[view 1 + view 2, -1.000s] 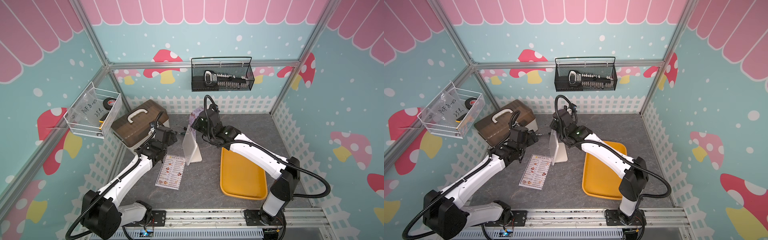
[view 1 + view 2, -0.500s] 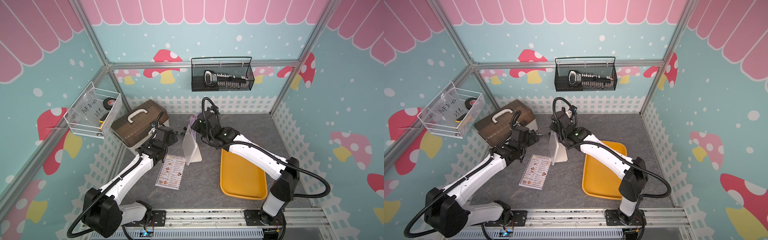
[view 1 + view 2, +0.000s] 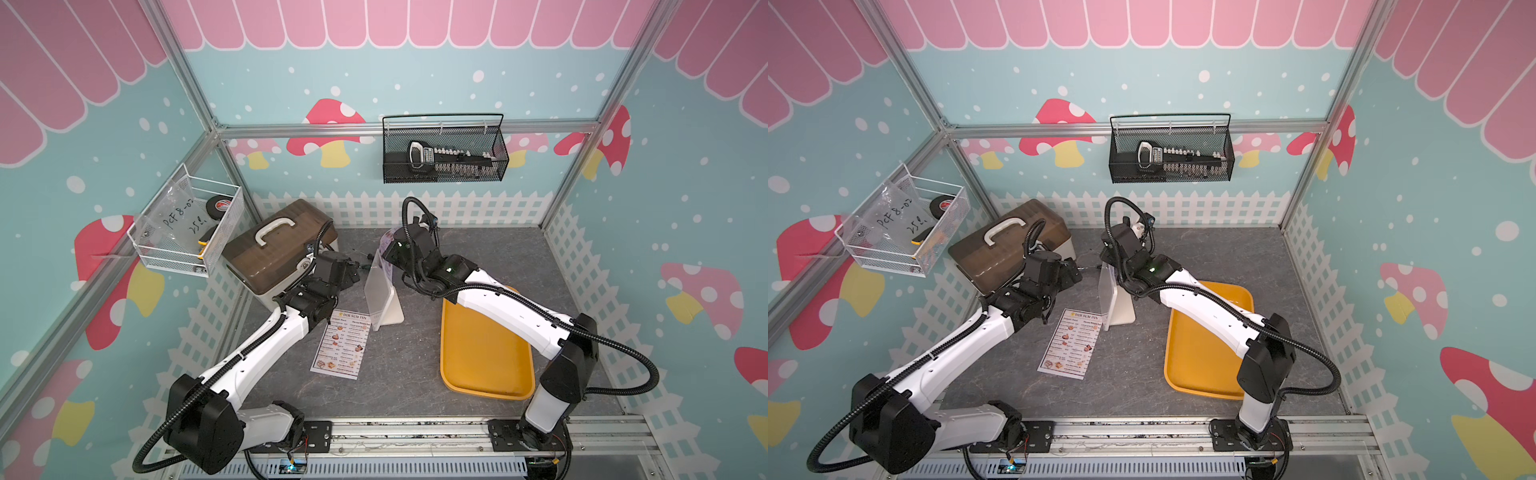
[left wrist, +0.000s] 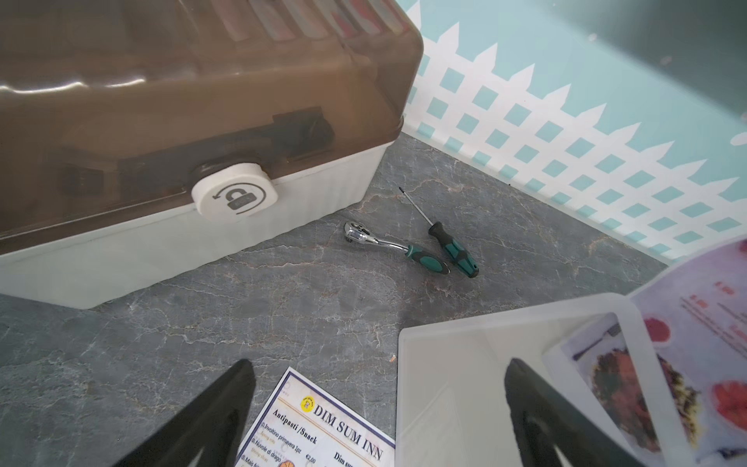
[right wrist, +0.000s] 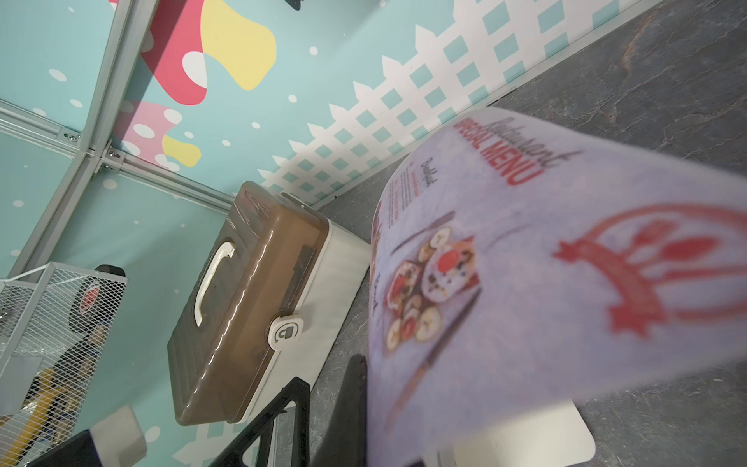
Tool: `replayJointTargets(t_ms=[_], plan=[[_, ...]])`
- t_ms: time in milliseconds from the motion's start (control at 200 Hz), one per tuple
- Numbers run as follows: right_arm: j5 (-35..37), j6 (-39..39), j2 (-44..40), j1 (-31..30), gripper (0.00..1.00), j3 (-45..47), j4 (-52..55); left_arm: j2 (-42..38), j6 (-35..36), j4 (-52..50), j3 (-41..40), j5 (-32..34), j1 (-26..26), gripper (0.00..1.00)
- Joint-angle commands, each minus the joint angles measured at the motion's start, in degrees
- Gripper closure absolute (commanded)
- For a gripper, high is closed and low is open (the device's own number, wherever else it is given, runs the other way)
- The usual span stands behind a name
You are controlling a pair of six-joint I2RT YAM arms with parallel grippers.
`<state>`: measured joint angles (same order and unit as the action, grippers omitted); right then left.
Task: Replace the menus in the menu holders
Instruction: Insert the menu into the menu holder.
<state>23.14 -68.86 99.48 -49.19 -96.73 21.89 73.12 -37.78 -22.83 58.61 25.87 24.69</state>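
Note:
The menu holder [image 3: 379, 286] stands upright mid-table on its white foot, also in a top view [image 3: 1109, 291]. The "DIM SUM INN" menu [image 3: 340, 345] lies flat in front of it. My right gripper [image 3: 392, 249] is shut on the curled "SPECIAL MENU" sheet [image 5: 525, 263] at the holder's top. The sheet's lower part shows through the holder's clear panel [image 4: 485, 384]; whether it is in the slot I cannot tell. My left gripper [image 4: 378, 366] hangs open just left of the holder, over the flat menu's top corner [image 4: 323, 420], holding nothing.
A brown-lidded toolbox [image 3: 278, 249] sits at the back left, close behind my left gripper. A ratchet [image 4: 380, 242] and a screwdriver [image 4: 448, 246] lie between the toolbox and the holder. A yellow tray [image 3: 482, 345] lies on the right under my right arm. Wire baskets hang on the walls.
The right gripper has shifted slightly left and down with the special menu, toward the holder's top. The left arm has barely moved and stays open.

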Motion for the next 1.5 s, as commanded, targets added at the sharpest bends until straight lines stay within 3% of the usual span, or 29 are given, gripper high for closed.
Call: replayJointTargets(t_ms=[0, 545, 896, 1211, 1496], plan=[[0.7, -1.0, 1.1, -0.6, 1.00, 0.5, 0.5, -0.4, -1.0, 0.4, 1.1, 0.4, 0.1, 0.03], [2.9, 0.1, 0.5, -0.8, 1.00, 0.4, 1.1, -0.7, -0.6, 0.3, 1.8, 0.9, 0.1, 0.03], [1.4, 0.0, -1.2, -1.0, 1.00, 6.0, -1.1, -0.4, -0.2, -0.1, 2.4, 1.3, 0.1, 0.03], [6.0, 5.6, -4.0, -0.8, 1.00, 5.7, -1.2, 0.0, 0.0, -0.3, 3.8, 1.4, 0.1, 0.03], [1.8, 6.8, -2.9, -0.7, 1.00, 6.0, -2.3, -0.3, 0.0, -0.6, 3.6, 2.0, 0.2, 0.03]])
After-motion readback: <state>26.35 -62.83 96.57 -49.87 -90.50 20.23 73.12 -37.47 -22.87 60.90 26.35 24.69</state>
